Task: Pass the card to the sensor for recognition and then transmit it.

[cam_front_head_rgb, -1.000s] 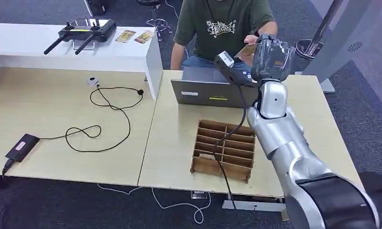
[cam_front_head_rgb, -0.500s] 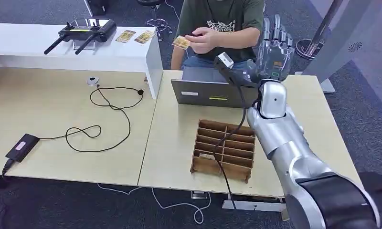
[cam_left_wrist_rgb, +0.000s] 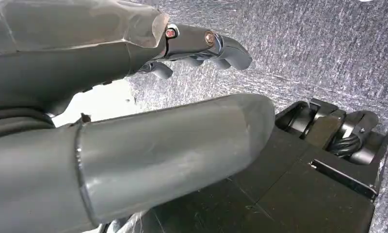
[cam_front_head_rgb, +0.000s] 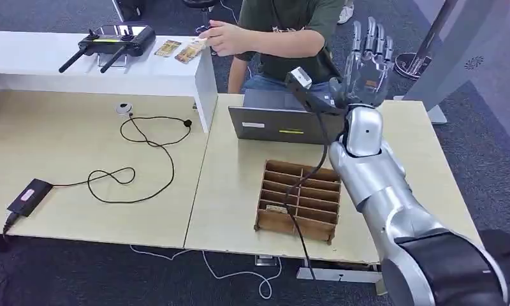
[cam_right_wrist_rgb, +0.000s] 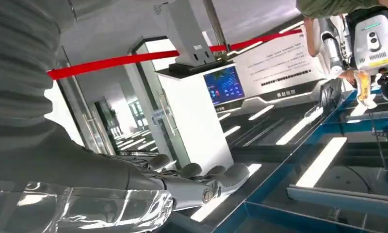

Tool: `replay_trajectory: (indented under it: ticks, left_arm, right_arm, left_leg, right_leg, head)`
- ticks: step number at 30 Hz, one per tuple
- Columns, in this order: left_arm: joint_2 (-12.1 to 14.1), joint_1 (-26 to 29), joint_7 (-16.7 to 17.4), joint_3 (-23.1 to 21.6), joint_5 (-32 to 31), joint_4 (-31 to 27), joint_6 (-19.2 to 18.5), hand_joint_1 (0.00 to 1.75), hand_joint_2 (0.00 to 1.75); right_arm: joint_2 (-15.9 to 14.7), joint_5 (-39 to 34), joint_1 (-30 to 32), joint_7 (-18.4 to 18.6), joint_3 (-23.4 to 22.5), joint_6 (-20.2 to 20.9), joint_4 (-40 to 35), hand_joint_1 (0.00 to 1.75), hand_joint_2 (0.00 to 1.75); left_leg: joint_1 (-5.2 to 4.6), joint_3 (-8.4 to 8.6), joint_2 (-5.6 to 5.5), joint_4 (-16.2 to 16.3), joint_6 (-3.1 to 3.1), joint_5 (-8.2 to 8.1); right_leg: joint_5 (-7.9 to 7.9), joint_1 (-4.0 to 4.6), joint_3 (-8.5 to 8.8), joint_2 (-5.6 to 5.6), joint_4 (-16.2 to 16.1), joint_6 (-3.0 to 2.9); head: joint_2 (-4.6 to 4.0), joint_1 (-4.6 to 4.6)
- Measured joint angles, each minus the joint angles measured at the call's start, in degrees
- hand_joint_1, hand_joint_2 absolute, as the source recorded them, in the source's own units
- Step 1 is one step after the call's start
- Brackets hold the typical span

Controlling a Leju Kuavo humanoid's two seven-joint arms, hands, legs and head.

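Observation:
My right hand is raised above the far edge of the table, fingers spread and upright, holding nothing. Its straight fingers appear in the right wrist view. The camera fixed to my right wrist is just left of that hand. A person in a dark green shirt holds the card over the white shelf, beside two cards lying there. My left hand hangs down over the carpet with loosely extended fingers, holding nothing.
A grey laptop sits at the table's far side, with a wooden divided tray in front of it and a black cable running across. A black controller lies on the shelf. A cable and power adapter lie on the left table.
The person took the card from my right hand and carried it left to the white shelf. My right hand opened and its fingers straightened upward.

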Motion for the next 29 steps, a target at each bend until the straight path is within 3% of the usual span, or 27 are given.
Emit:
replay_trajectory:
  ticks: [15, 24, 29]
  left_arm:
    - [0.04, 0.01, 0.42, 0.09, 0.35, 0.0, 0.33, 0.0, 0.0]
    - [0.26, 0.09, 0.55, 0.52, 0.72, 0.0, 1.01, 0.0, 0.0]
    - [0.55, 0.17, 0.61, 1.51, 1.53, 0.0, 1.86, 0.0, 0.0]
  right_arm:
    - [-0.26, -0.15, 3.82, -4.06, -0.68, -0.02, -7.56, 0.0, 1.75]
    - [-0.35, -1.94, 11.33, -11.32, -4.98, -0.02, -18.26, 0.0, 1.75]
    - [-0.04, -5.13, 17.13, -17.72, -8.11, -0.02, -26.78, 0.0, 1.75]
  left_leg:
    - [0.0, 0.01, 0.0, 0.0, 0.0, 0.0]
    - [0.0, 0.0, 0.0, 0.0, 0.0, -0.01]
    - [0.01, -0.01, -0.09, 0.0, 0.0, -0.01]
  right_leg:
    - [0.0, 0.0, -0.01, 0.0, -0.01, 0.0]
    - [0.0, 0.0, -0.01, 0.0, -0.01, 0.0]
    - [-0.01, 0.01, 0.0, -0.06, -0.01, 0.0]
  head:
    - [0.0, 0.0]
    - [0.0, -0.02]
    - [0.0, 0.0]
